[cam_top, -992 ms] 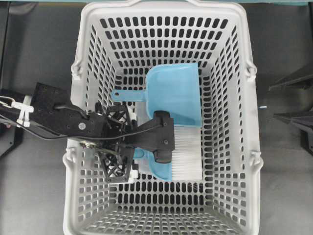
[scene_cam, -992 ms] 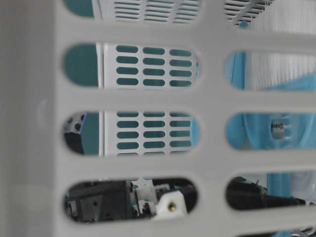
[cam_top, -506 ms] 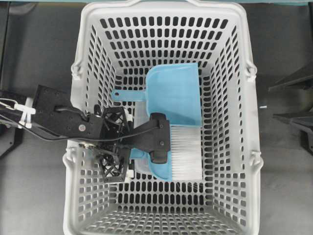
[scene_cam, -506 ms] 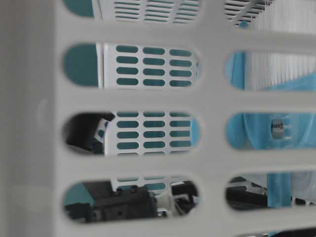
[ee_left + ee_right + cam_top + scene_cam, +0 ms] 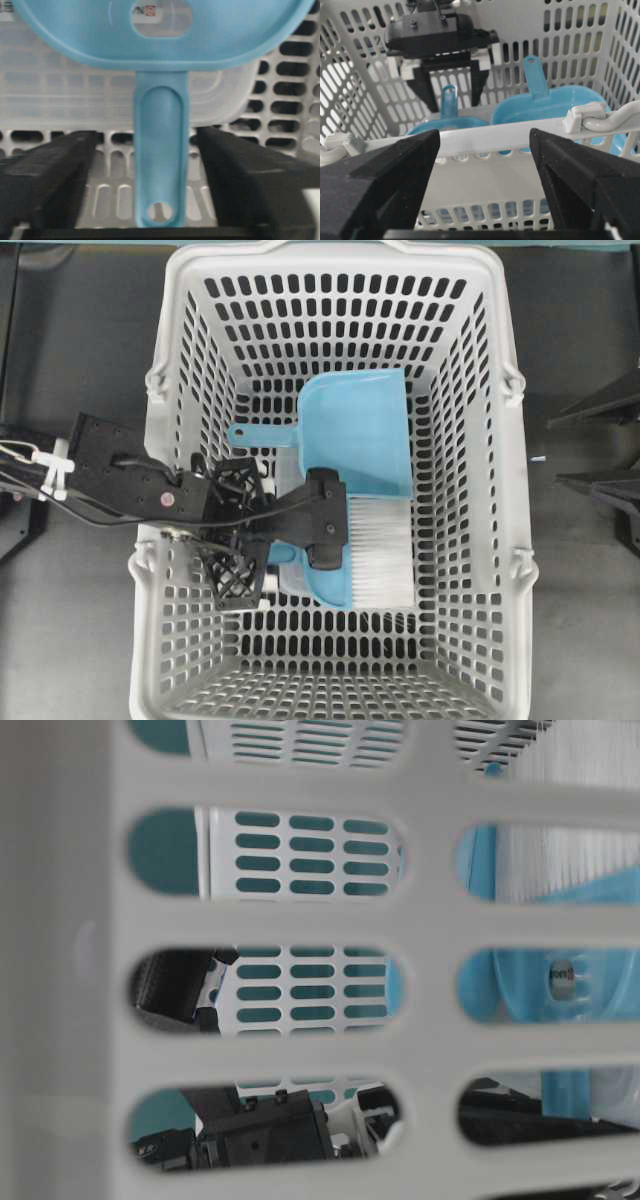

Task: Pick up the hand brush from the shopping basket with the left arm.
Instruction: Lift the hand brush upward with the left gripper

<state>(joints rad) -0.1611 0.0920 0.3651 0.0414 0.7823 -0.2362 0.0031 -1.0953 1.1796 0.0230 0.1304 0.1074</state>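
The left gripper (image 5: 161,200) is lowered into the shopping basket (image 5: 170,360), and its two black fingers (image 5: 50,175) are set on either side of the thin handle of the hand brush (image 5: 161,165). A clear gap is seen on each side of the handle in the left wrist view, so the jaws are partly open and nothing is gripped yet. The same straddling stance is shown in the right wrist view, where the handle (image 5: 448,102) stands between the fingers.

The brush is found on the basket floor near the middle, its blue head lying flat and its white bristles (image 5: 382,555) pointed toward the right wall in the overhead view. Its handle is directed toward the left wall, where the left arm (image 5: 130,485) reaches over the rim. A blue dustpan (image 5: 355,430) is laid just beside the brush, touching or slightly overlapping the bristle side.

The brush is judged to be light and stiff, of smooth plastic that may slip or swing when pinched. The handle is best taken close to the head, above the hanging hole, since the bristles are soft and offer no hold.

The right gripper (image 5: 485,200) is held wide open outside the basket, with nothing between its fingers
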